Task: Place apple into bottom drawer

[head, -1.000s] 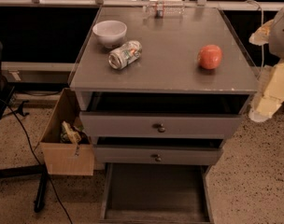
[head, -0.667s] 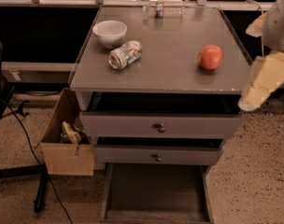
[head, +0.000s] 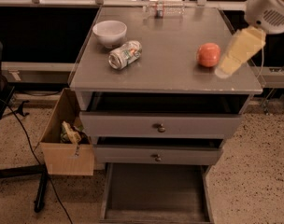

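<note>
The apple (head: 209,54) is red-orange and sits on the right part of the grey cabinet top (head: 165,36). My gripper (head: 224,70) hangs from the white arm joint at the upper right. Its cream tip is just to the right of the apple, over the cabinet top's right side and well above the surface. It holds nothing that I can see. The bottom drawer (head: 156,188) is pulled out at the foot of the cabinet, with a dark bare floor and nothing in it.
A white bowl (head: 110,32) and a crushed silver can (head: 125,54) lie on the left of the top. Two upper drawers with round knobs (head: 159,128) are slightly pulled out. An open cardboard box (head: 67,141) stands left of the cabinet, with black cables and a stand foot (head: 39,195) beside it.
My arm has swung left from beside the cabinet's right edge to over its top, bringing the gripper tip nearer the apple. The apple, bowl and can have not moved.
</note>
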